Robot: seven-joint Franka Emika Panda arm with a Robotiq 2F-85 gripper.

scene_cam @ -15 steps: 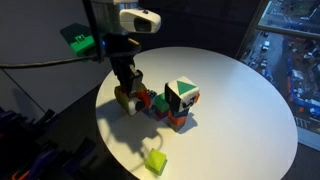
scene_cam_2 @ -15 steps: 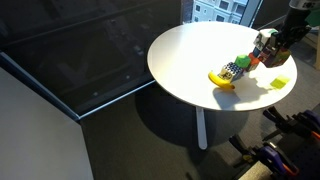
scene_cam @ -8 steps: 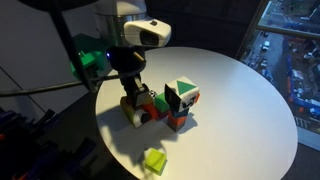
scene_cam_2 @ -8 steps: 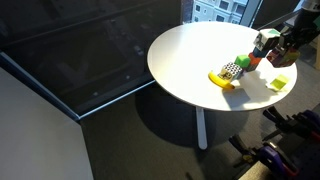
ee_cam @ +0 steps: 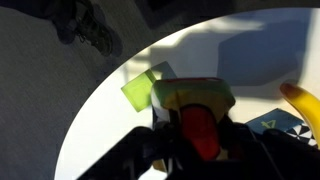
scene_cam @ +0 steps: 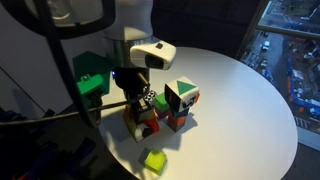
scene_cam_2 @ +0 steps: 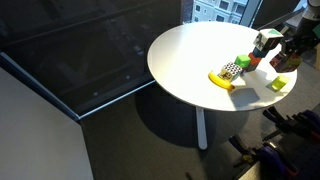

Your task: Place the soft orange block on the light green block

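My gripper is shut on the soft orange block and holds it well above the white round table. In the wrist view the orange-red block sits between the dark fingers. The light green block lies flat near the table's front edge, a short way from the gripper. It shows in the wrist view up and to the left of the held block. In the exterior view from farther off, the gripper hangs well above and beside the light green block.
A cluster of coloured blocks stands mid-table next to the gripper, with a green and white block on top. A yellow banana lies beside the cluster, and its tip shows in the wrist view. The table edge is close to the light green block.
The gripper has moved away from the block cluster toward the table edge and the light green block, carrying the orange block with it.
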